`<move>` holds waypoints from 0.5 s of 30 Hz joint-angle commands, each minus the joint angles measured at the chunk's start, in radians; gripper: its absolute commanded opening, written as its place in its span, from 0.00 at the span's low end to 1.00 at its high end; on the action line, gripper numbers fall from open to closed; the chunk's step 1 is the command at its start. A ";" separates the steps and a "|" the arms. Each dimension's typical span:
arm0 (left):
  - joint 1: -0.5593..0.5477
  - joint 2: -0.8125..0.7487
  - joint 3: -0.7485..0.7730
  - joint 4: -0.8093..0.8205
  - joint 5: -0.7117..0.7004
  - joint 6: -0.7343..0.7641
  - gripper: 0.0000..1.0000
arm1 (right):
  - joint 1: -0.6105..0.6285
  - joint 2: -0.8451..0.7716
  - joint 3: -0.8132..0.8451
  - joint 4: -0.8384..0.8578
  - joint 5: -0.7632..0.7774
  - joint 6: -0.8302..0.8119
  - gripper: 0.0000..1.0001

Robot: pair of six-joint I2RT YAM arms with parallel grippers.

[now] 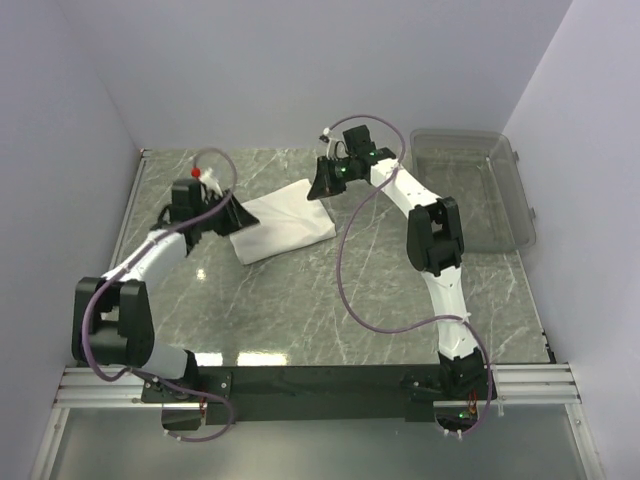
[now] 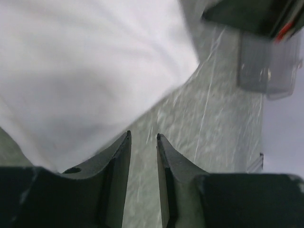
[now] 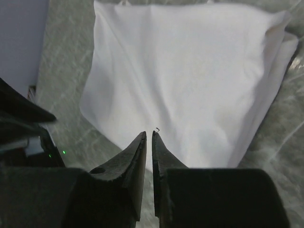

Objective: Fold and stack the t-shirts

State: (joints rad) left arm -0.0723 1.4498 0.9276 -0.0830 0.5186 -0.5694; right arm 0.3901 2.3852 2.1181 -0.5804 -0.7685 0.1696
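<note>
Now | t-shirt (image 1: 285, 226) folded on table (image 1: 300, 310) | left claw (image 2: 143, 136) parted, empty

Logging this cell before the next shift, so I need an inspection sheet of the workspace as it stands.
Surface: green marbled table, glossy.
Job's things: one white t-shirt, folded, lying flat mid-table; no stack.
Clutter: clear bin at far right, nothing seen inside.
End effectors: left end effector jaws apart, nothing between, beside the shirt's edge; right end effector barely parted, at the shirt's edge.
Cables: purple cables looping along both arms.
Surroundings: plain pale walls on three sides.
</note>
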 commanded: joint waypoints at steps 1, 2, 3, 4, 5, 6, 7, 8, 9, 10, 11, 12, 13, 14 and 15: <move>-0.027 0.011 -0.105 0.127 0.060 -0.122 0.34 | 0.013 0.072 0.034 0.158 0.020 0.269 0.17; -0.035 0.030 -0.114 0.130 0.055 -0.126 0.33 | 0.013 0.083 0.040 0.177 0.041 0.298 0.17; -0.044 0.044 -0.116 0.138 0.055 -0.129 0.33 | 0.013 0.104 0.054 0.197 0.066 0.327 0.19; -0.046 0.056 -0.116 0.149 0.052 -0.129 0.33 | 0.015 0.115 0.060 0.230 0.081 0.368 0.20; -0.046 0.084 -0.115 0.153 0.049 -0.130 0.33 | 0.016 0.135 0.069 0.240 0.112 0.378 0.20; -0.047 0.096 -0.116 0.160 0.044 -0.127 0.33 | 0.023 0.144 0.086 0.241 0.132 0.392 0.20; -0.046 0.107 -0.115 0.158 0.032 -0.126 0.33 | 0.024 0.150 0.091 0.243 0.153 0.401 0.20; -0.047 0.131 -0.116 0.158 0.021 -0.119 0.32 | 0.026 0.166 0.094 0.243 0.169 0.412 0.20; -0.046 0.141 -0.119 0.160 0.020 -0.115 0.32 | 0.032 0.173 0.098 0.238 0.210 0.438 0.20; -0.046 0.162 -0.125 0.155 0.017 -0.109 0.32 | 0.032 0.187 0.103 0.232 0.230 0.447 0.20; -0.046 0.173 -0.127 0.149 0.015 -0.106 0.32 | 0.032 0.192 0.106 0.225 0.253 0.459 0.20; -0.046 0.184 -0.128 0.140 0.014 -0.103 0.32 | 0.032 0.200 0.109 0.214 0.300 0.479 0.20; -0.046 0.195 -0.131 0.129 0.009 -0.099 0.32 | 0.030 0.204 0.114 0.202 0.317 0.484 0.20; -0.046 0.213 -0.141 0.112 0.003 -0.095 0.32 | 0.027 0.204 0.111 0.209 0.316 0.490 0.20; -0.046 0.221 -0.147 0.101 -0.008 -0.095 0.32 | 0.024 0.204 0.111 0.205 0.345 0.523 0.20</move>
State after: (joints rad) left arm -0.1165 1.6444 0.7990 0.0189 0.5320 -0.6743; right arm 0.4126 2.5870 2.1845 -0.3973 -0.5522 0.6132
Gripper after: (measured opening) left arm 0.321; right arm 0.197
